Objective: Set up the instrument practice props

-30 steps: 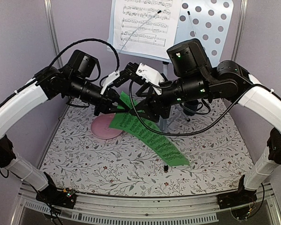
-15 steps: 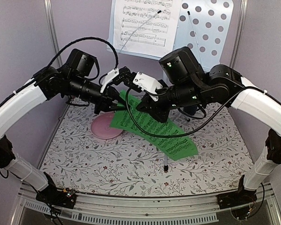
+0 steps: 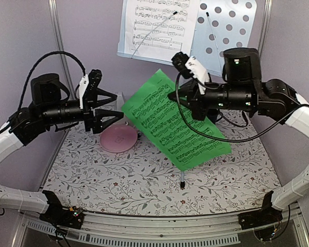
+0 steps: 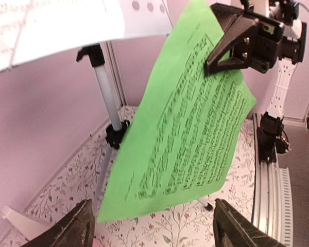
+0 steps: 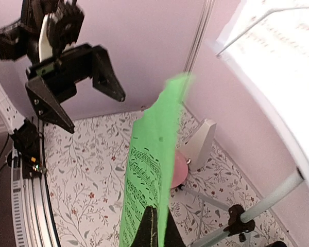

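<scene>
The green music sheet stands nearly edge-on, rising from the bottom centre, pinched between the dark fingers of the right pincer. At upper left the left pincer hangs with jaws spread, apart from the sheet. Behind the sheet, the pink plate and white metronome sit side by side on the flowered bench. At right, the music stand carries a blurred white music sheet.

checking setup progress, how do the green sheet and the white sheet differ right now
The green sheet hangs tilted in mid-air, pinched by the right gripper; the white sheet lies flat on the music stand. Only the gripper holds the green sheet, while a wire arm crosses over the white sheet. Both carry printed music staves.
</scene>
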`<state>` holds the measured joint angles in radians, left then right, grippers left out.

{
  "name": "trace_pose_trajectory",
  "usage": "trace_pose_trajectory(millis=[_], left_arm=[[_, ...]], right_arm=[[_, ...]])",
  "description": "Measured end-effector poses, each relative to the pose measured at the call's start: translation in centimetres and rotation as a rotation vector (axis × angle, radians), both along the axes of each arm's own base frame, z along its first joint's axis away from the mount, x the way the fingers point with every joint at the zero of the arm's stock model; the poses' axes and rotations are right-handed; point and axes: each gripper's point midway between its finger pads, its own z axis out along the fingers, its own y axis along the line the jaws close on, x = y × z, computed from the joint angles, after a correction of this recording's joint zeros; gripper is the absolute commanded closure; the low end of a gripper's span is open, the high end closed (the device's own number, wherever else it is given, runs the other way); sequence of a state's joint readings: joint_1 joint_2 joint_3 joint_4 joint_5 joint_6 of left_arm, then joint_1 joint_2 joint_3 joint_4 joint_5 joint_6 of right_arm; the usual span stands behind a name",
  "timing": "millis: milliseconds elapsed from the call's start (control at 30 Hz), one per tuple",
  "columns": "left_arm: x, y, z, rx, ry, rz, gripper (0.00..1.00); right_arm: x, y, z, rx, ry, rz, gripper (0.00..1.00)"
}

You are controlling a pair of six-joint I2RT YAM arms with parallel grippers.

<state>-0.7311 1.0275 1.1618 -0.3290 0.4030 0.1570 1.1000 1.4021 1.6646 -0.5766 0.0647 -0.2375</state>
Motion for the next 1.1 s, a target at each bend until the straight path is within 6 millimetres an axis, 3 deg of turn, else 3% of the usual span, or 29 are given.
trace_pose_trajectory(millis=[200,333,633,1000,1100], left_arm=[[-0.8,0.2,2.2,-0.172,-0.1,-0.024,0.14],[-0.9,-1.5,2.7,-0.254,-0.102,-0.089,0.16],[-1.5,-5.8,4.2,-0.367,-0.127,-0.218,0.2],[-2.1,-8.5,6.0,-0.462,-0.153,-0.313,0.44],[-2.6,-9.0,7.0,-0.486,-0.17,-0.341,0.45]], right_arm=[[-1.4,-6.1,8.2,0.357,-0.129,0.006,1.0],[-2.7,-7.9,10.8,0.507,-0.182,0.05,1.0],[-3.3,-7.3,10.9,0.601,-0.176,0.123,1.0],[-4.8,-8.7,13.4,0.688,-0.223,0.178,1.0],[-5.0,-9.2,13.9,0.702,-0.237,0.18,1.0]])
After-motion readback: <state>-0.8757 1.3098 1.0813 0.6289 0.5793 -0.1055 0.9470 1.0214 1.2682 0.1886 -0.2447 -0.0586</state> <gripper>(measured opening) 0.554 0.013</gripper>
